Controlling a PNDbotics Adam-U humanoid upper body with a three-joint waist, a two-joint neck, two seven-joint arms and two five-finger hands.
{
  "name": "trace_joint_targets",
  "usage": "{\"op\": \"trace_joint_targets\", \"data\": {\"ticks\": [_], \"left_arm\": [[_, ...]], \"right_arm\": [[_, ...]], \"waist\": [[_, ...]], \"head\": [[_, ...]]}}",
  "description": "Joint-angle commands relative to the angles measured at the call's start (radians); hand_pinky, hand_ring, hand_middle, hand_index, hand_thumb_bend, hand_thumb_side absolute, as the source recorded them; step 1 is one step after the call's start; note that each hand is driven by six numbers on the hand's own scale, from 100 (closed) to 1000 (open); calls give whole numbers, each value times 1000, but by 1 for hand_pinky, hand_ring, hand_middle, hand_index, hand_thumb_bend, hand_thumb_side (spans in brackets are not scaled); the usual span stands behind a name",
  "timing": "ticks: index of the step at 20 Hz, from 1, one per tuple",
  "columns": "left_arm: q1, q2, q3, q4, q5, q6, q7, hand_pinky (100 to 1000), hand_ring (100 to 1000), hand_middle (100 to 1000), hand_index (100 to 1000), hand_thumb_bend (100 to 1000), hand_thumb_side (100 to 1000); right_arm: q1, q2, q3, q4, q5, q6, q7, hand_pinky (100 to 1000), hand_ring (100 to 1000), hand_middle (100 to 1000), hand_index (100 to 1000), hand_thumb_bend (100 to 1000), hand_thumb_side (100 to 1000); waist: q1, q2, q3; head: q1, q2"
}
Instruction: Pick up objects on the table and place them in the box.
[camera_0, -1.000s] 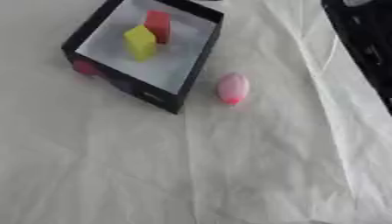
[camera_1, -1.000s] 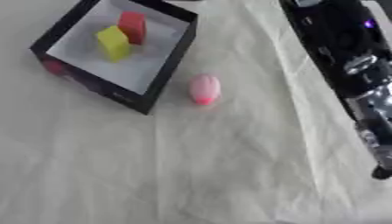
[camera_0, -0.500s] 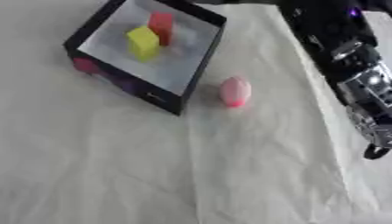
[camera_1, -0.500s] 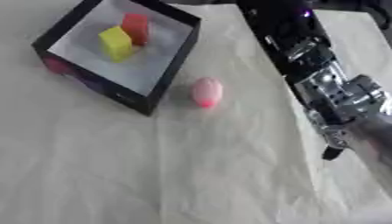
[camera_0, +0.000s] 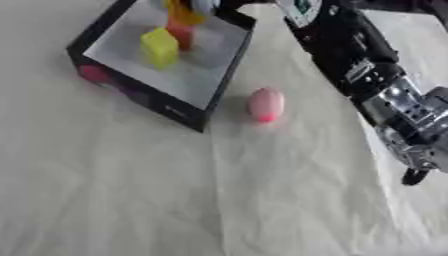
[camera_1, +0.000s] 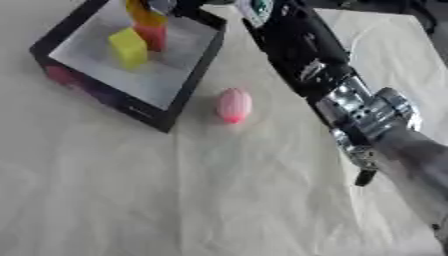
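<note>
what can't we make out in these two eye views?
- Right hand: blurred, and in the left eye view cut by the top edge; finger pose unreadable.
- Left hand: in neither view.
- Box: far end cut by the top edge.
- Red block: top cut off.
- Pink object: only an oval shape shows.

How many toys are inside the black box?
2 that I can see: a yellow block near the middle of the black box, and a red block just behind it. The arm covers the far corner, so another may be hidden.
</note>
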Motion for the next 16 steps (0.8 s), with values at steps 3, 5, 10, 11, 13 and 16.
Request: {"op": "trace_joint_targets", "data": {"ticks": [3,5,10,11,13,16], "left_arm": [[-11,39,1,-20,2,-3,1,760,645,629,743,100,581],[-11,39,1,-19,1,-3,0,760,645,629,742,100,580],[-8,37,1,-17,-2,2,-2,760,645,629,744,100,581],[-7,37,2,-17,-2,2,-1,760,645,629,744,100,581],[-4,37,3,-17,-1,1,1,759,645,629,744,100,581],[7,40,6,-15,-2,-2,7,759,644,628,743,100,581]], "right_arm": [[-3,-12,9,19,138,-42,-64,857,786,499,657,143,626],[2,-10,10,25,178,-55,-65,879,852,639,792,170,637],[3,-12,-6,26,195,-60,-61,962,946,780,922,246,504],[4,-12,-10,26,184,-58,-57,968,948,780,923,197,493],[5,-15,-19,21,141,-52,-43,976,948,772,921,178,377],[8,-34,-34,-21,6,-31,-9,989,950,763,921,100,259]], "waist": [[-7,-10,-1],[-7,-10,-2],[-5,-11,-7],[-5,-13,-8],[-3,-16,-10],[1,-26,-20]], "head": [[-2,-9],[0,-8],[6,-5],[7,-4],[8,-1],[15,6]]}}
